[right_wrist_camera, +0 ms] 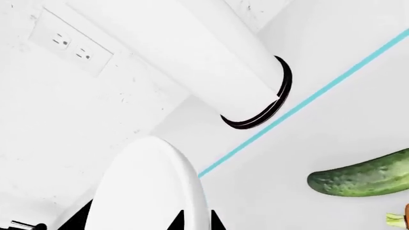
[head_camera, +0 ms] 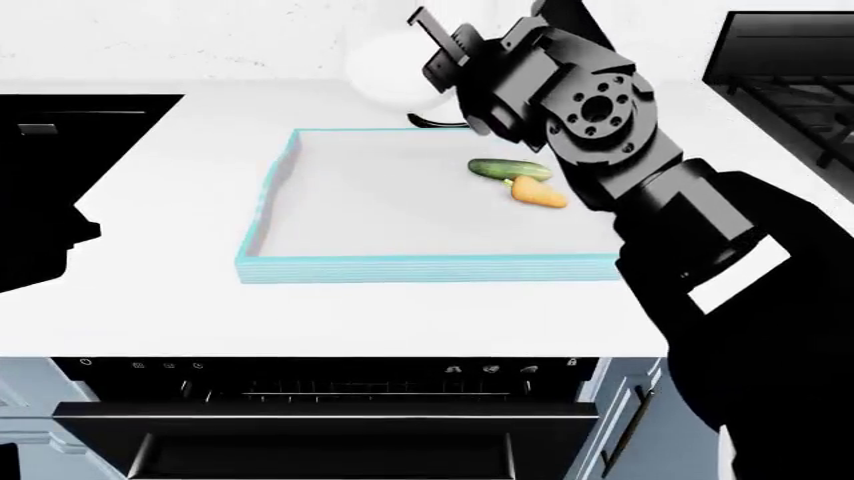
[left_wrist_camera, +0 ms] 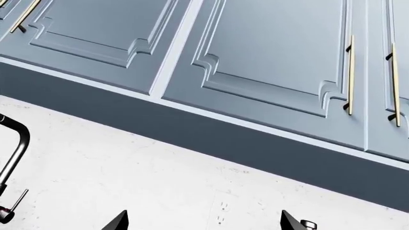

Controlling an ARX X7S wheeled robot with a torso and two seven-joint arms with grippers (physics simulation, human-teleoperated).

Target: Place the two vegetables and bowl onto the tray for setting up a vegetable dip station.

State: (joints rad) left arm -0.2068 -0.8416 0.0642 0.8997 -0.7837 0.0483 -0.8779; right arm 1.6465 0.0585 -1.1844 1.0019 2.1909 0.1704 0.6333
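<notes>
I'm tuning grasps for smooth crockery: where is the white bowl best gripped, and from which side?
Grip the white bowl by its thin rim, one finger inside the wall and one outside, coming from above. It is smooth and round and looks too wide to span. The right pincer appears to straddle the rim this way.

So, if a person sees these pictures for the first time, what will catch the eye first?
Probably the big black right arm, reaching across the counter with the white bowl held up in its right claw, beyond the far edge of the tray. Next, the green cucumber and the orange carrot, lying close together on the white floor of the light blue-rimmed tray at its right side.
</notes>
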